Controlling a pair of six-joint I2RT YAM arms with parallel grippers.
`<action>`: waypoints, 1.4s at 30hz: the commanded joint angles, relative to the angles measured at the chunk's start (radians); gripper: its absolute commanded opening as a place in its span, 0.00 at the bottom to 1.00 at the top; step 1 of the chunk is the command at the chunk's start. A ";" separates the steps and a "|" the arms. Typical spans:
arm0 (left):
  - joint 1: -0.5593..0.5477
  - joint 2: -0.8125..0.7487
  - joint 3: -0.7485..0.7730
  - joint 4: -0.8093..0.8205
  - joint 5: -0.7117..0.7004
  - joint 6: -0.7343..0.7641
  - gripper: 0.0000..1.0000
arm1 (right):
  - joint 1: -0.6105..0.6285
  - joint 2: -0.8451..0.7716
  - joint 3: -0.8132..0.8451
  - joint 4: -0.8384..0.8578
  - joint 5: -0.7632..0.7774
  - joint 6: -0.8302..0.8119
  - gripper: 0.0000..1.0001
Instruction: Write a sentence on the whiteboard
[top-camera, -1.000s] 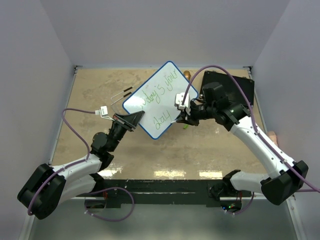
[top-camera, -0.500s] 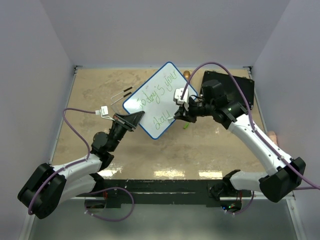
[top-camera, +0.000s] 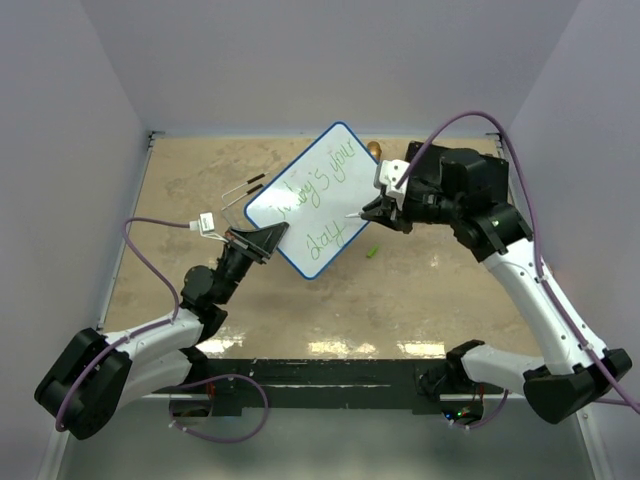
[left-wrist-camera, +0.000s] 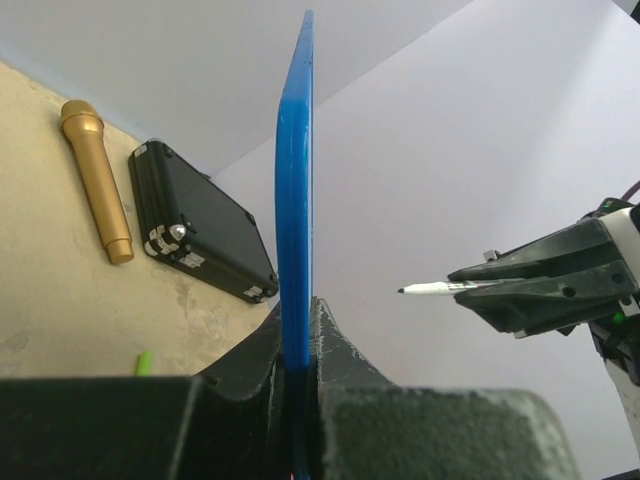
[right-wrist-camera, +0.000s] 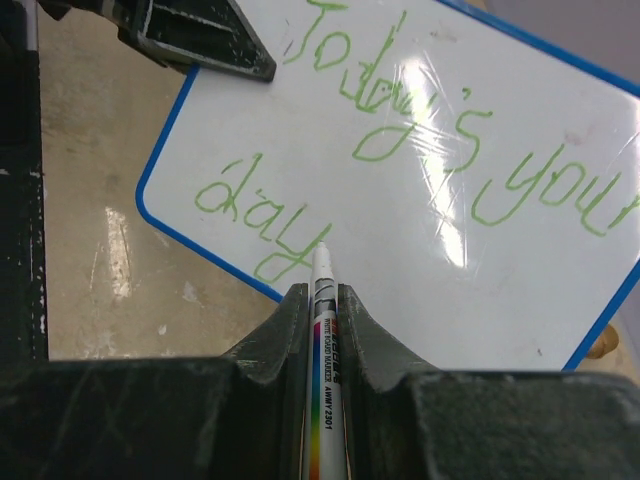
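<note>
The whiteboard (top-camera: 315, 200), white with a thin blue rim, is held tilted face-up above the table, with "Today's your day" in green on its face (right-wrist-camera: 430, 150). My left gripper (top-camera: 266, 240) is shut on its lower left edge, the blue rim (left-wrist-camera: 294, 200) pinched between the jaws. My right gripper (top-camera: 374, 212) is shut on a white marker (right-wrist-camera: 325, 330), tip pointing at the board near the word "day". In the left wrist view the marker (left-wrist-camera: 440, 288) hangs well apart from the board's face.
A black case (left-wrist-camera: 200, 235) lies at the back right, partly under my right arm (top-camera: 470, 180). A gold microphone-shaped thing (left-wrist-camera: 95, 180) lies beside it. A small green cap (top-camera: 371, 251) rests on the table. Thin black sticks (top-camera: 245, 190) lie left of the board.
My right gripper has pulled back to the right and upward, so the marker tip has come away from the board. The left arm and the board have not moved.
</note>
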 joint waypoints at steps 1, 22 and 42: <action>0.008 -0.031 0.019 0.215 0.014 -0.013 0.00 | 0.001 -0.017 0.031 0.002 -0.038 -0.009 0.00; 0.296 0.006 0.079 0.177 0.581 0.151 0.00 | -0.133 -0.040 0.225 -0.058 -0.144 0.012 0.00; 0.416 -0.005 0.432 -0.577 0.988 0.784 0.00 | -0.216 -0.090 0.132 -0.033 -0.198 0.023 0.00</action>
